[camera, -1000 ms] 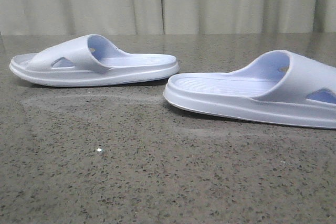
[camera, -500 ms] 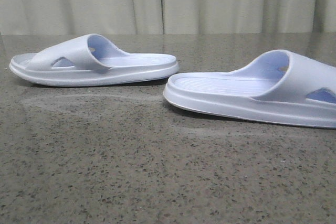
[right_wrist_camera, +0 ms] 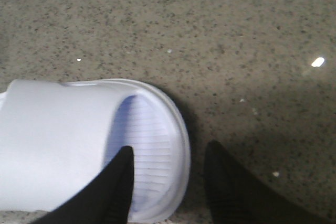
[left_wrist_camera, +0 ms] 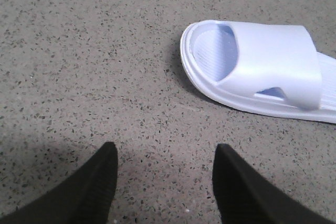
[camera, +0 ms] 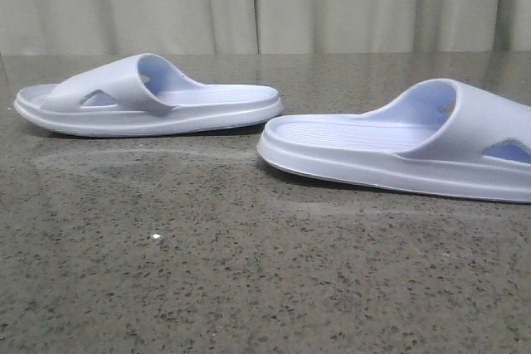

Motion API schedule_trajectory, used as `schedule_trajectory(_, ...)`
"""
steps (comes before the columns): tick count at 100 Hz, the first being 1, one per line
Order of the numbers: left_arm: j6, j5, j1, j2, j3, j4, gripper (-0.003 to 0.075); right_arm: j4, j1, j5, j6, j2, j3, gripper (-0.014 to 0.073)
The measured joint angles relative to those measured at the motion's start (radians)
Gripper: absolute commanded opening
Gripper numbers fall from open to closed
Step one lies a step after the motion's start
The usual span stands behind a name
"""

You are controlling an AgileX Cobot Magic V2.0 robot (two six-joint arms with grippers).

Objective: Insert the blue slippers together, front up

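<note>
Two blue slippers sitting sole-down on the speckled grey surface [camera: 207,288] – the left slipper [camera: 149,97] is farther back on the left, the right slipper [camera: 398,151] is nearer and runs off the right edge. Their closest ends sit near each other but aren't touching. A pale curtain [camera: 265,2] hangs behind. The left hand [left_wrist_camera: 164,182] is spread open over bare surface with nothing in it, its slipper [left_wrist_camera: 260,69] a bit off. The right hand [right_wrist_camera: 168,182] is open too, holding nothing – one finger [right_wrist_camera: 118,187] over the open end of its slipper [right_wrist_camera: 79,148], the other over the surface beside it
</note>
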Motion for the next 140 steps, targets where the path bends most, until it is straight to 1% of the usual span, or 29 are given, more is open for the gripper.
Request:
schedule_trajectory(8, 0.016, -0.006, 0.000, 0.011, 0.000, -0.017, 0.0363, -0.002, -0.021, 0.025, -0.020, 0.017, 0.000, 0.0267)
schedule_trajectory(18, 0.040, -0.012, 0.000, 0.023, 0.000, -0.042, 0.0363, 0.006, -0.024, 0.049, -0.055, 0.050, 0.000, 0.0267)
schedule_trajectory(34, 0.067, -0.022, 0.000, 0.035, 0.000, -0.070, 0.0363, 0.027, -0.024, 0.049, -0.095, 0.114, 0.000, 0.0266)
schedule_trajectory(53, 0.096, -0.022, 0.000, 0.035, 0.000, -0.094, 0.0363, 0.146, -0.024, 0.039, -0.200, 0.191, -0.005, 0.0266)
schedule_trajectory(66, 0.113, -0.022, 0.000, 0.035, 0.000, -0.103, 0.0363, 0.262, -0.035, 0.037, -0.317, 0.247, -0.011, 0.0261)
schedule_trajectory(71, 0.115, -0.022, 0.000, 0.035, 0.000, -0.105, 0.0363, 0.308, -0.042, 0.041, -0.352, 0.263, -0.013, 0.0228)
schedule_trajectory(76, 0.115, -0.022, 0.000, 0.036, 0.000, -0.107, 0.0363, 0.344, -0.052, 0.049, -0.383, 0.277, -0.014, 0.0158)
schedule_trajectory(80, 0.115, -0.022, 0.000, 0.036, 0.000, -0.107, 0.0363, 0.365, -0.059, 0.053, -0.403, 0.284, -0.016, 0.0066)
schedule_trajectory(81, 0.115, -0.022, 0.000, 0.036, 0.000, -0.107, 0.0363, 0.369, -0.061, 0.056, -0.405, 0.284, -0.016, 0.0032)
schedule_trajectory(83, 0.115, -0.022, 0.000, 0.036, 0.000, -0.107, 0.0363, 0.374, -0.064, 0.059, -0.411, 0.286, -0.016, -0.0002)
schedule_trajectory(84, 0.115, -0.022, 0.000, 0.036, 0.000, -0.107, 0.0363, 0.376, -0.066, 0.059, -0.413, 0.289, -0.016, -0.0039)
schedule_trajectory(87, 0.116, -0.022, 0.000, 0.038, 0.000, -0.107, 0.0363, 0.379, -0.071, 0.064, -0.415, 0.291, -0.016, -0.0109)
schedule_trajectory(103, 0.119, -0.016, 0.000, 0.094, -0.036, -0.112, 0.0363, 0.406, -0.084, 0.076, -0.421, 0.292, -0.016, -0.0102)
schedule_trajectory(128, 0.128, 0.034, 0.003, 0.288, -0.202, -0.136, 0.0363, 0.411, -0.090, 0.083, -0.428, 0.292, -0.016, -0.0102)
schedule_trajectory(133, 0.149, 0.060, 0.013, 0.332, -0.237, -0.162, 0.0363, 0.411, -0.090, 0.083, -0.429, 0.292, -0.016, -0.0102)
schedule_trajectory(140, 0.220, 0.107, 0.034, 0.397, -0.280, -0.236, 0.0363, 0.411, -0.090, 0.083, -0.429, 0.292, -0.016, -0.0102)
